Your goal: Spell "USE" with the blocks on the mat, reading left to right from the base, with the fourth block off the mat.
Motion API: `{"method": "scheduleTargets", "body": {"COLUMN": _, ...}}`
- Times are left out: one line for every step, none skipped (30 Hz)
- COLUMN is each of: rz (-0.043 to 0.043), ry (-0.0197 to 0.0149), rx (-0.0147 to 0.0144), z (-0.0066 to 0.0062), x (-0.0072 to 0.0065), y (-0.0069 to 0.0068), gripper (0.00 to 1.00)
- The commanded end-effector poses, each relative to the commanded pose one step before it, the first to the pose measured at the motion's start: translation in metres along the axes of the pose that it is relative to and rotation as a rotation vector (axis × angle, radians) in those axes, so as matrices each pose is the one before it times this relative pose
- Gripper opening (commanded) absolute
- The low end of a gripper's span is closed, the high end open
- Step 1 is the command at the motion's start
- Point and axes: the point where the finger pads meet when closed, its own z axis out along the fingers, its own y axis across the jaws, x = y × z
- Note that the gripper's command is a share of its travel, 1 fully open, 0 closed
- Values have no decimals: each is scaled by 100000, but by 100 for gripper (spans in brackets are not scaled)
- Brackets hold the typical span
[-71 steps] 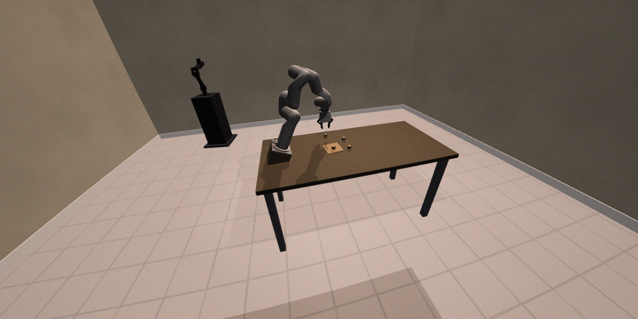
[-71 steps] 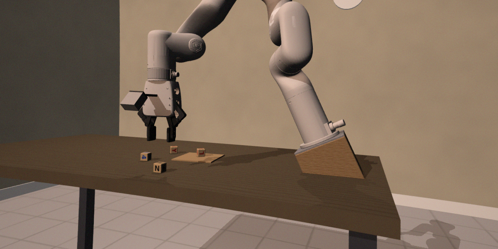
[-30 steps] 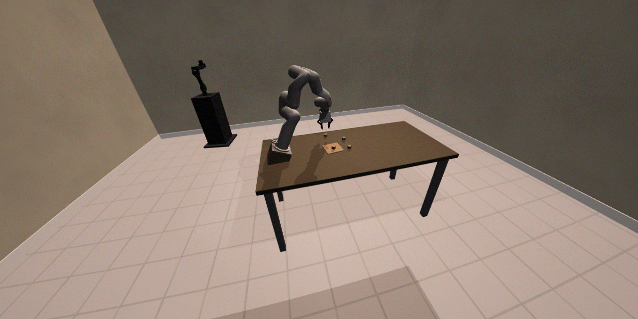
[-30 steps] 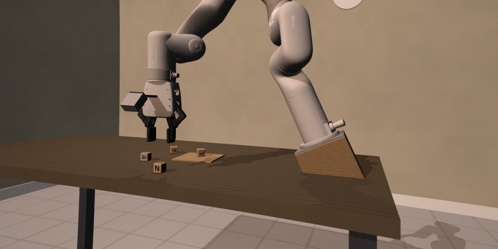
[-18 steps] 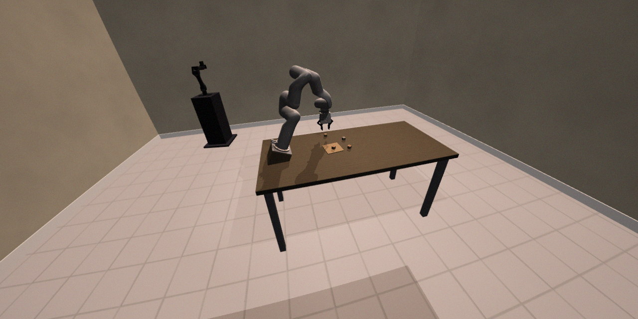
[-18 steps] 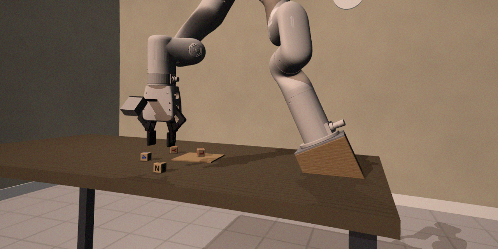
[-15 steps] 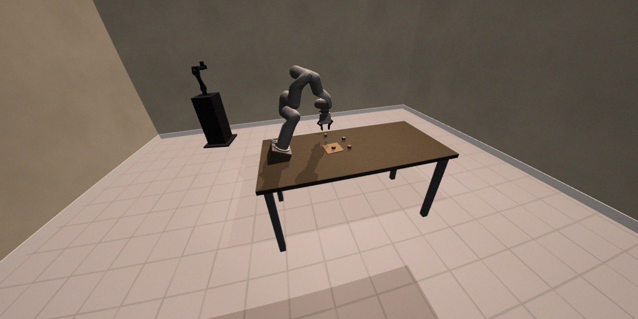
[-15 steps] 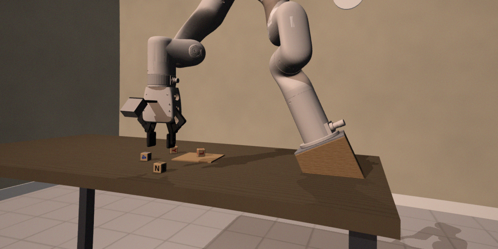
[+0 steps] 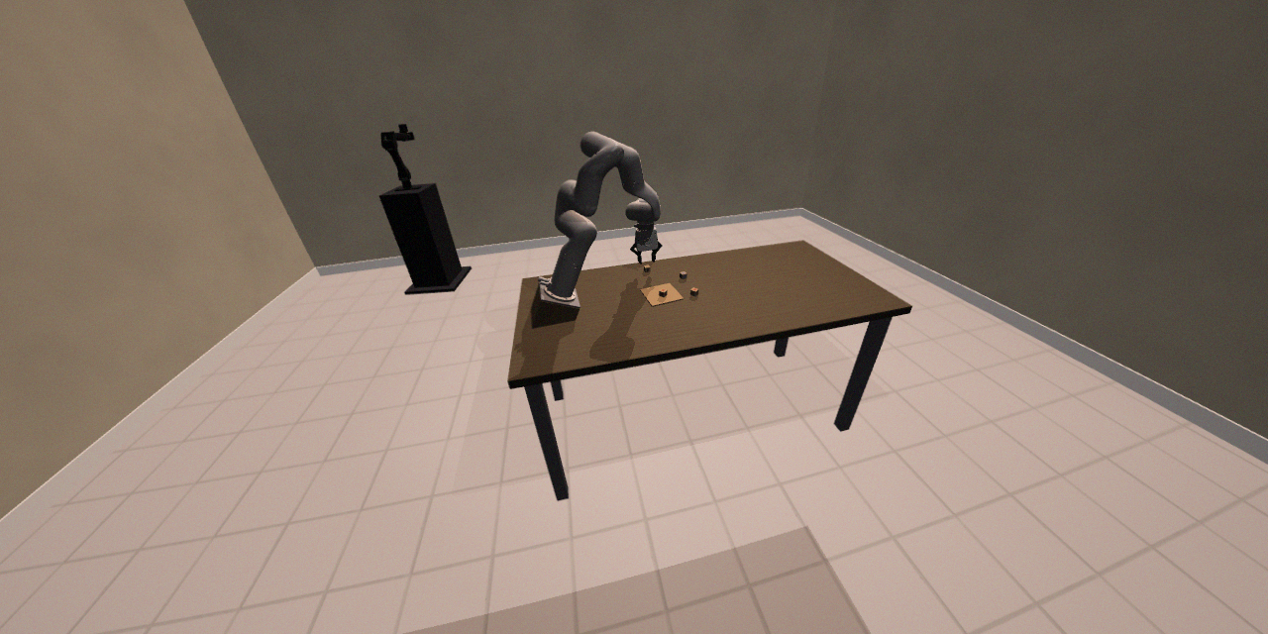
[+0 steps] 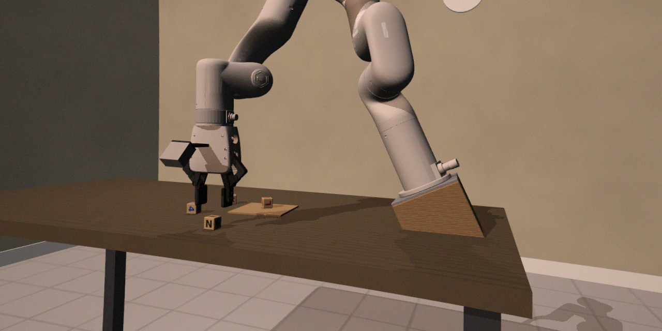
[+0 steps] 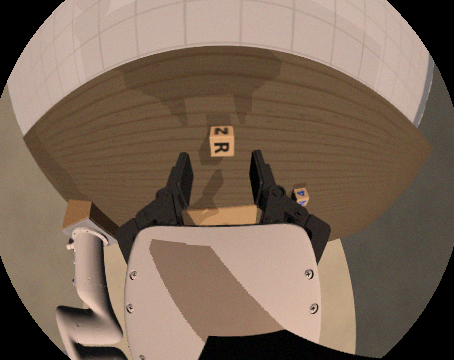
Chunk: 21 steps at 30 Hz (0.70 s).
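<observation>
Top view: the tool (image 9: 647, 260) (image 10: 213, 201) (image 11: 220, 162) is over the N block (image 9: 646, 268) (image 10: 211, 223) (image 11: 222, 141), which sits on the desk (image 9: 762, 293) (image 10: 347, 241) (image 11: 137, 125) off the mat (image 9: 654, 301) (image 10: 283, 210) (image 11: 227, 215). One block (image 9: 663, 293) (image 10: 266, 202) is on the mat.

Exterior view: the tool's two fingers are apart with nothing held. Their tips are higher than the N block, so I think the next move is down.

Wrist view: the N block lines up with the gap, one finger on each side. Its sides look square to the fingers, so only a small turn, if any, seems needed. The 4 block (image 9: 683, 275) (image 10: 191, 208) (image 11: 300, 196) is outside the right-hand finger in this view.
</observation>
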Motion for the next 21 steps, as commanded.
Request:
{"method": "scheduleTargets", "body": {"rz": 39, "ry": 170, "rx": -294, "z": 473, "x": 85, "y": 113, "gripper": 63}}
{"method": "scheduleTargets", "body": {"rz": 0, "ry": -2, "rx": -2, "z": 115, "x": 3, "y": -1, "gripper": 63}}
{"method": "scheduleTargets", "body": {"rz": 0, "ry": -1, "rx": -1, "z": 108, "x": 3, "y": -2, "gripper": 63}}
{"method": "scheduleTargets", "body": {"rz": 0, "ry": 1, "rx": 1, "z": 100, "x": 3, "y": -2, "gripper": 63}}
{"method": "scheduleTargets", "body": {"rz": 0, "ry": 2, "rx": 2, "z": 93, "x": 2, "y": -2, "gripper": 63}}
{"method": "scheduleTargets", "body": {"rz": 0, "ry": 0, "rx": 0, "z": 84, "x": 2, "y": -1, "gripper": 63}}
{"method": "scheduleTargets", "body": {"rz": 0, "ry": -1, "rx": -1, "z": 76, "x": 2, "y": -1, "gripper": 63}}
{"method": "scheduleTargets", "body": {"rz": 0, "ry": -1, "rx": -1, "z": 68, "x": 2, "y": -1, "gripper": 63}}
{"method": "scheduleTargets", "body": {"rz": 0, "ry": 0, "rx": 0, "z": 60, "x": 2, "y": -1, "gripper": 63}}
{"method": "scheduleTargets", "body": {"rz": 0, "ry": 0, "rx": 0, "z": 52, "x": 1, "y": -1, "gripper": 63}}
{"method": "scheduleTargets", "body": {"rz": 0, "ry": 0, "rx": 0, "z": 44, "x": 1, "y": -1, "gripper": 63}}
{"method": "scheduleTargets", "body": {"rz": 0, "ry": 0, "rx": 0, "z": 0, "x": 0, "y": 0, "gripper": 63}}
{"method": "scheduleTargets", "body": {"rz": 0, "ry": 0, "rx": 0, "z": 0, "x": 0, "y": 0, "gripper": 63}}
{"method": "scheduleTargets", "body": {"rz": 0, "ry": 1, "rx": 1, "z": 37, "x": 1, "y": -1, "gripper": 63}}
{"method": "scheduleTargets", "body": {"rz": 0, "ry": 1, "rx": 1, "z": 30, "x": 1, "y": -1, "gripper": 63}}
{"method": "scheduleTargets", "body": {"rz": 0, "ry": 0, "rx": 1, "z": 23, "x": 1, "y": -1, "gripper": 63}}
{"method": "scheduleTargets", "body": {"rz": 0, "ry": 0, "rx": 0, "z": 17, "x": 0, "y": -1, "gripper": 63}}
{"method": "scheduleTargets", "body": {"rz": 0, "ry": 0, "rx": 0, "z": 12, "x": 0, "y": 0, "gripper": 63}}
{"method": "scheduleTargets", "body": {"rz": 0, "ry": 0, "rx": 0, "z": 8, "x": 0, "y": 0, "gripper": 63}}
{"method": "scheduleTargets", "body": {"rz": 0, "ry": 0, "rx": 0, "z": 4, "x": 0, "y": 0, "gripper": 63}}
{"method": "scheduleTargets", "body": {"rz": 0, "ry": 0, "rx": 0, "z": 2, "x": 0, "y": 0, "gripper": 63}}
